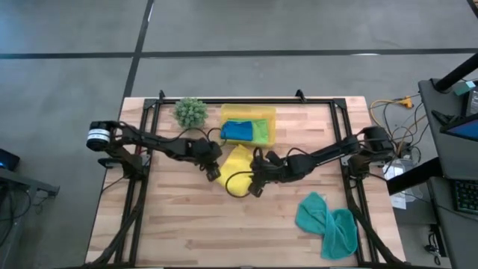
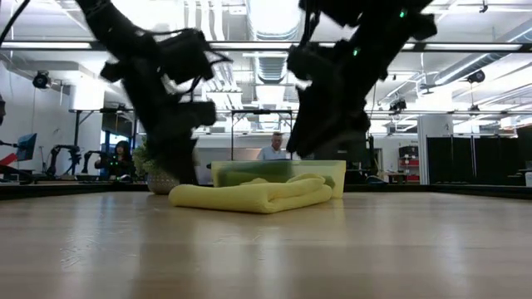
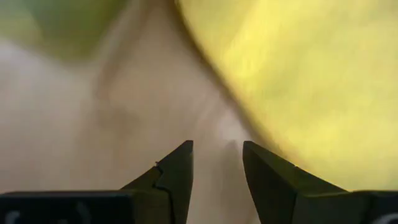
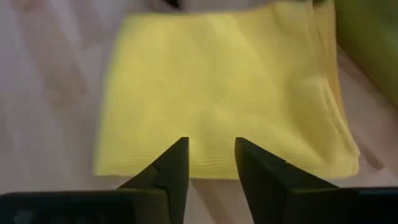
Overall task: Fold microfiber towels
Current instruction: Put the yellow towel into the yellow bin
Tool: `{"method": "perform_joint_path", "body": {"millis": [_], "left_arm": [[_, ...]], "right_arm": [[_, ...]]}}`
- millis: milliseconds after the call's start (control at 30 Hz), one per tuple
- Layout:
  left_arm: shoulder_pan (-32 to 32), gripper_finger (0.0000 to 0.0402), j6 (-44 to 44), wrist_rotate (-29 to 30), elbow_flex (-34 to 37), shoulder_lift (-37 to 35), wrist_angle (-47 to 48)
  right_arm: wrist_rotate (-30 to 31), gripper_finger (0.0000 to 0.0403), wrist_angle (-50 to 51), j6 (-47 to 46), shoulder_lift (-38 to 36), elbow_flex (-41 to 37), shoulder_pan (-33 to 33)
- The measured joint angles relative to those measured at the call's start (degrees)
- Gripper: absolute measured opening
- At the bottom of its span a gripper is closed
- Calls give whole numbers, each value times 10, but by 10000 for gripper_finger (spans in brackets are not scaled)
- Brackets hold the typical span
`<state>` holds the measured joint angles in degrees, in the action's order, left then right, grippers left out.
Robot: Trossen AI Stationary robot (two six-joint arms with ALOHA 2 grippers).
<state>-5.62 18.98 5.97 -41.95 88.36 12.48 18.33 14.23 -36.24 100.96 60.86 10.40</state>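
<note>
As both hands [image 1: 237,179] part empty, folded yellow towel [image 1: 237,170] apparently between them

two dark jointed arms with black cables and tapered, pointed black fingers [image 4: 171,171].

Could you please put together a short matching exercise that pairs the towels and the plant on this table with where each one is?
Things:
1. yellow towel
2. teal towel
3. blue towel
4. spiky green plant

Places:
A. inside the yellow tray
B. folded on the wood between the two grippers
C. standing left of the tray in the high view
D. crumpled near the table's right edge

Pairs: 1-B, 2-D, 3-A, 4-C
</note>
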Motion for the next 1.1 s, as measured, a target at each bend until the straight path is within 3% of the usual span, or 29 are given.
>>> {"method": "perform_joint_path", "body": {"millis": [300, 567, 767, 967, 1100], "left_arm": [[38, 103, 98, -32, 85, -2, -137], [75, 100, 124, -66, 79, 0, -161], [95, 100, 168, -59, 79, 9, -179], [135, 100, 197, -89, 79, 55, -307], [165, 100, 255, -97, 78, 93, -376]], "right_arm": [[-32, 79, -1, -38, 50, -3, -56], [-27, 57, 4, -38, 40, -3, -72], [-7, 56, 5, -41, 38, -9, -85], [-47, 52, 62, -82, 48, -19, -106], [-48, 52, 81, -57, 25, -22, -96]]}}
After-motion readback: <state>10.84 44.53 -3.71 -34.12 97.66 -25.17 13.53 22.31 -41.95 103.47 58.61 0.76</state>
